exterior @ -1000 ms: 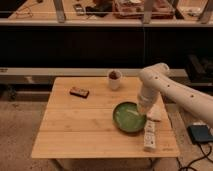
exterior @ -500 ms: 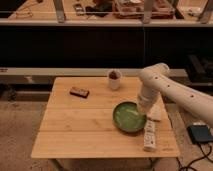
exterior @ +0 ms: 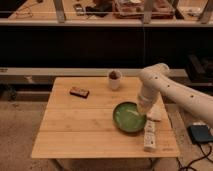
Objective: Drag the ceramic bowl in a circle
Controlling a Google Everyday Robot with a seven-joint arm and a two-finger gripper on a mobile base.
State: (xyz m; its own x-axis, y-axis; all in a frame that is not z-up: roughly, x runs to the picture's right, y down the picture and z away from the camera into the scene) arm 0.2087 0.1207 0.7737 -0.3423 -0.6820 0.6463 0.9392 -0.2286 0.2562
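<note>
My pincer (exterior: 143, 106) is down at the right rim of the green ceramic bowl (exterior: 127, 117), on the right side of the bench (exterior: 80, 130); I cannot tell if it is pinching, and I guess most of the circle is left to do

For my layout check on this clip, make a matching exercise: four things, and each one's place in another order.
Things
1. ceramic bowl
2. white cup
3. dark flat block
4. gripper

Places (sides as seen in the picture)
A. left part of the table, toward the back
B. at the ceramic bowl's right rim
C. near the back edge, about midway along
D. right half of the table, nearer the front than the white cup

Pairs: 1-D, 2-C, 3-A, 4-B
</note>
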